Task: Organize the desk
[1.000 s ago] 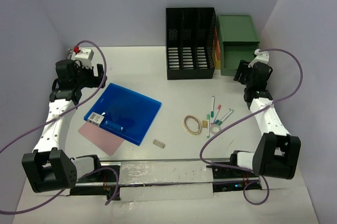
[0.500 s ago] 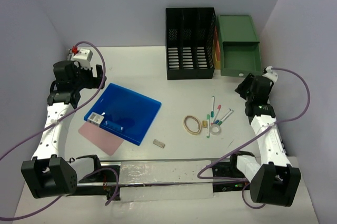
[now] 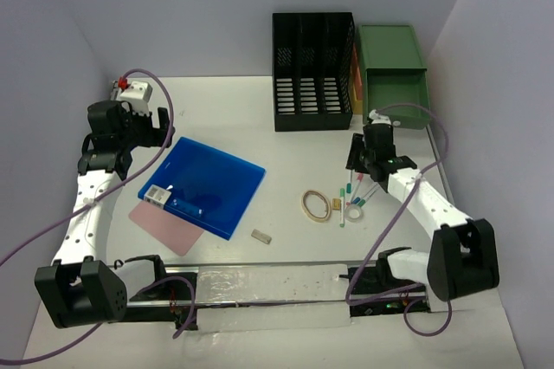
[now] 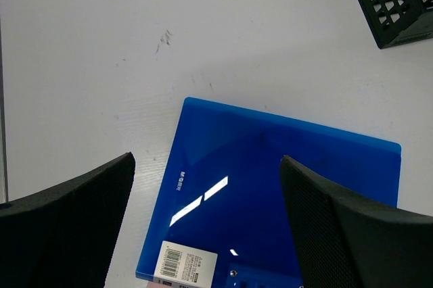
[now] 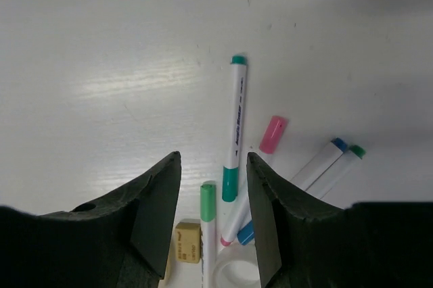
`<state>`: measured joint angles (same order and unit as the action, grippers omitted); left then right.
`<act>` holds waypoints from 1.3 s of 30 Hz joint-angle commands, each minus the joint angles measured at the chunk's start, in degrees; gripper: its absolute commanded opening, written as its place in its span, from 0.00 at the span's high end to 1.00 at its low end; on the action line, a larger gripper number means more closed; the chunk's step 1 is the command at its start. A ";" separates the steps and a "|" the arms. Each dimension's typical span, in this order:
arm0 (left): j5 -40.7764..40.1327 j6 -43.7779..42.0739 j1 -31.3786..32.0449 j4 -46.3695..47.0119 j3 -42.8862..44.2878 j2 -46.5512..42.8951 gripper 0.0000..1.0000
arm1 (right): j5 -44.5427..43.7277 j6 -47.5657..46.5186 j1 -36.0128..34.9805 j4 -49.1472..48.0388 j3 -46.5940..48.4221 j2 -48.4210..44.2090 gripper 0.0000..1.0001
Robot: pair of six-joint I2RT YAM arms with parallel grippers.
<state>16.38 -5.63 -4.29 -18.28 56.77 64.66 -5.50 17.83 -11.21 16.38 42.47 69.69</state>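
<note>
The white desk (image 3: 225, 118) holds a blue folder (image 3: 203, 185) lying on a pink sheet (image 3: 160, 223). Several markers (image 3: 353, 185), a tape roll (image 3: 353, 211), a yellow eraser (image 3: 337, 205) and a second, tan tape roll lie right of centre. My left gripper (image 3: 161, 128) is open and empty above the folder's far left corner; the folder (image 4: 270, 200) fills its wrist view between the fingers. My right gripper (image 3: 355, 154) is open and empty just above the markers. In its wrist view a green-capped marker (image 5: 237, 126) lies between the jaws, and the gripper (image 5: 213, 159) touches nothing.
A black slotted file rack (image 3: 313, 70) stands at the back, and a green drawer unit (image 3: 394, 74) with its drawer pulled out is to its right. A small tan block (image 3: 261, 235) lies near the metal front rail (image 3: 260, 278). Purple walls close three sides.
My right arm has swung left and down from the green drawer to above the markers. My left arm has barely moved.
</note>
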 commanded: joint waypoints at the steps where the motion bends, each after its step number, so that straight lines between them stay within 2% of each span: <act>1: -1.13 -1.11 -0.28 0.42 -0.84 -1.75 0.06 | -1.64 -2.48 -5.08 4.06 4.10 5.13 0.50; 5: -1.44 -1.18 -0.28 0.35 -0.87 -1.60 0.06 | -6.97 -0.03 -8.98 10.24 4.51 5.70 0.52; 10: -0.98 -0.68 -0.29 0.36 -0.96 -1.19 0.05 | -4.67 5.55 -9.71 14.28 2.92 2.09 0.57; 14: -0.79 -0.70 -0.28 0.18 -0.63 -1.32 0.06 | -4.19 6.78 -9.80 17.02 3.61 2.94 0.58; 20: -0.85 -0.64 -0.30 0.47 -0.90 -1.79 0.06 | -1.67 7.10 -9.71 16.99 4.46 11.30 0.65; 24: -1.08 -0.70 -0.28 0.26 -0.95 -2.08 0.05 | -3.98 7.66 -9.71 16.85 4.55 11.62 0.68; 39: -0.85 -0.46 -0.34 0.79 -0.93 -1.53 0.05 | 3.53 7.33 -9.71 15.04 1.57 16.18 0.67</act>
<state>15.38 -6.28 -4.29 -18.31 55.70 64.12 -4.69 24.60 -20.73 31.71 44.67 83.46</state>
